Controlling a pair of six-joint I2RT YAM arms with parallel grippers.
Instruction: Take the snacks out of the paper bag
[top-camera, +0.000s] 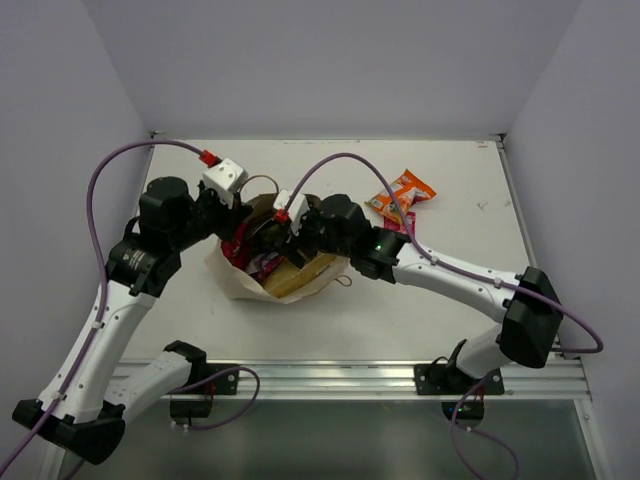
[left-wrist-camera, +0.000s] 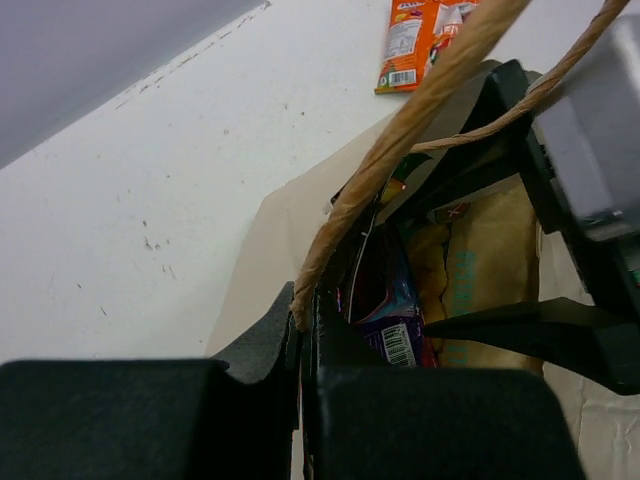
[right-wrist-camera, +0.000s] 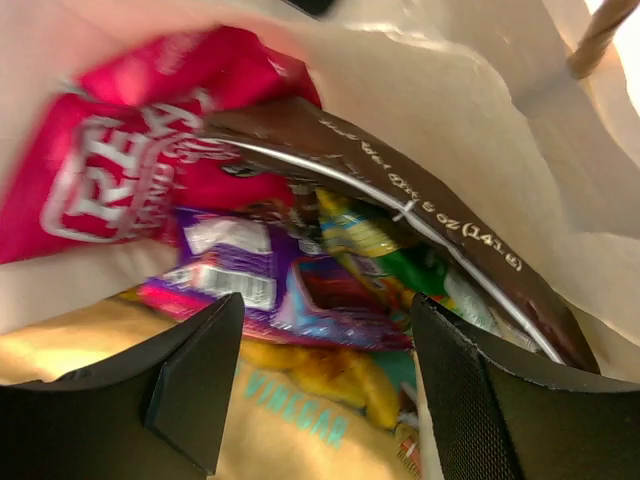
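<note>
Right, from overhead: the paper bag (top-camera: 235, 285) stands upright mid-table (top-camera: 450, 160), mouth gaping, with both arms crowded over it. The left gripper (top-camera: 236, 238) is at the bag's rim and the right gripper (top-camera: 287, 238) has its nose in the opening. One orange packet (top-camera: 405, 190) is already out, lying well apart at the far right. A red-pink one lies beside it, and the other snacks in view sit inside the bag.

Over to the left wrist: the fingers are pressed together, pinching the rim just where the cord handle (left-wrist-camera: 420, 110) meets the paper and propping the mouth open. That's a good anchor. Past them, a purple packet (left-wrist-camera: 392, 325) and a tan-yellow packet (left-wrist-camera: 470, 270) show inside, with the right arm's dark fingers reaching in on either side.

Now the right wrist, the business end: the jaws are spread wide, with nothing between them and no contact that I can see. Ahead lie a magenta packet (right-wrist-camera: 130, 150), a dark brown packet (right-wrist-camera: 420, 200) seen edge-on and a green packet (right-wrist-camera: 400, 262) tucked under it. The purple one is dead centre and the tan-yellow one lies beneath the fingers.

My read is that the step in hand is gripping the next packet. Done well, that means taking the purple one lined up between the jaws and closing on a crimped edge rather than the puffy middle, since foil looks slippery. Then draw it straight out through the mouth while the left pinch holds the rim, so the bag doesn't drag along.
</note>
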